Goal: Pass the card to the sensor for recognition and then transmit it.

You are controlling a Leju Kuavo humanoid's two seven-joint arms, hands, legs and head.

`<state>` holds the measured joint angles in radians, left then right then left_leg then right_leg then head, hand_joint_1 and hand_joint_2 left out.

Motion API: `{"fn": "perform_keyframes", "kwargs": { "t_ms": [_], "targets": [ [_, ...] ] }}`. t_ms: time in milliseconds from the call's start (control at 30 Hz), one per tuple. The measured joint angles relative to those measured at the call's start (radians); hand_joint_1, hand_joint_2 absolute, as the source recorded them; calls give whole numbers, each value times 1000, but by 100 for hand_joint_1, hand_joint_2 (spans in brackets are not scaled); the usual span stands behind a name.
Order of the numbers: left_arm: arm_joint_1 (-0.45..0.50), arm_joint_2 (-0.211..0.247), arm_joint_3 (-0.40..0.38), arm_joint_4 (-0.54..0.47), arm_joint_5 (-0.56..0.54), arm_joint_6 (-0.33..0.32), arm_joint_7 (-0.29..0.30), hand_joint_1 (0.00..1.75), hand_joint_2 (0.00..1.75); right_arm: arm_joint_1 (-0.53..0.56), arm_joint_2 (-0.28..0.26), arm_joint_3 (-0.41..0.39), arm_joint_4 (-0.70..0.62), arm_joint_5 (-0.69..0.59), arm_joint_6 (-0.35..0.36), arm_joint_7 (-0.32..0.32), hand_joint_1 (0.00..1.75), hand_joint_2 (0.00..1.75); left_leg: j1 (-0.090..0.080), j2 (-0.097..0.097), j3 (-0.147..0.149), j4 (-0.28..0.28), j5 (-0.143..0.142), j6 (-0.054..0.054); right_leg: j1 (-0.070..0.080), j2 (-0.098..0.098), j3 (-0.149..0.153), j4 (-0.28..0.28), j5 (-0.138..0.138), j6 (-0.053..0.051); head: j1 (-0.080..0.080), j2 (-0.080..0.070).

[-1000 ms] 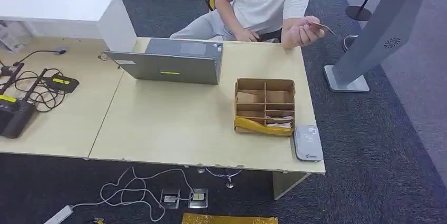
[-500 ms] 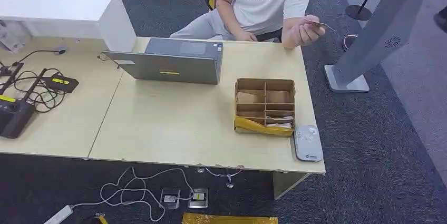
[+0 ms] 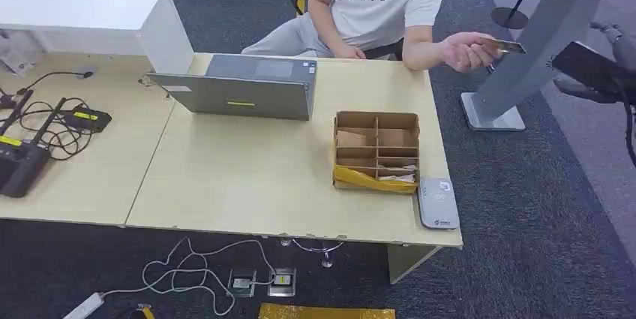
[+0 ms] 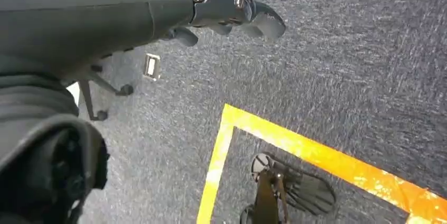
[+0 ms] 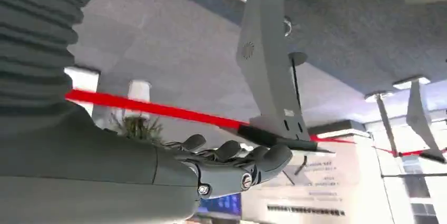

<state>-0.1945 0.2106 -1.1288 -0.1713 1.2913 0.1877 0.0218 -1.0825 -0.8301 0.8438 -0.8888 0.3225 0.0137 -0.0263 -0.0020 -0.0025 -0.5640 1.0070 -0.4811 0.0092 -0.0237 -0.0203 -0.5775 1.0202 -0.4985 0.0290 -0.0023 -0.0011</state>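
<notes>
From the head view we see a person's hand holding the card out past the table at 1 o'clock. Our right hand waits near it, fingers apart, holding nothing. The card reader lies by the cardboard box.

From the left wrist we see our left hand over carpet, loosely curled, holding nothing.

From the right wrist, our right hand's fingers are spread.

Open grey laptop on table, divided cardboard box, tangled black cables

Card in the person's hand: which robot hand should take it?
Right. The right hand is raised near the card held out by the person's hand; the left hand hangs over the floor.
</notes>
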Motion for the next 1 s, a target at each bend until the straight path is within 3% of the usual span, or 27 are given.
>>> {"fn": "perform_keyframes", "kwargs": {
  "t_ms": [167, 1000],
  "targets": [
    [0, -5, -1, 0, -3, 10, 3, 0, 0, 16, 13, 20, -2, 48, -37, 1, 0, 175, 0, 0, 0, 0, 0, 0, 0, 0, 0, 0, 0, 0, 0, 0],
    [2, -17, -8, 0, -10, 11, 3, 0, 0, 104, 19, -11, -76, 61, 7, 20, 0, 175, 0, 0, 0, 0, 0, 0, 0, 0, 0, 0, 0, 0, 0, 0]
  ]
}}
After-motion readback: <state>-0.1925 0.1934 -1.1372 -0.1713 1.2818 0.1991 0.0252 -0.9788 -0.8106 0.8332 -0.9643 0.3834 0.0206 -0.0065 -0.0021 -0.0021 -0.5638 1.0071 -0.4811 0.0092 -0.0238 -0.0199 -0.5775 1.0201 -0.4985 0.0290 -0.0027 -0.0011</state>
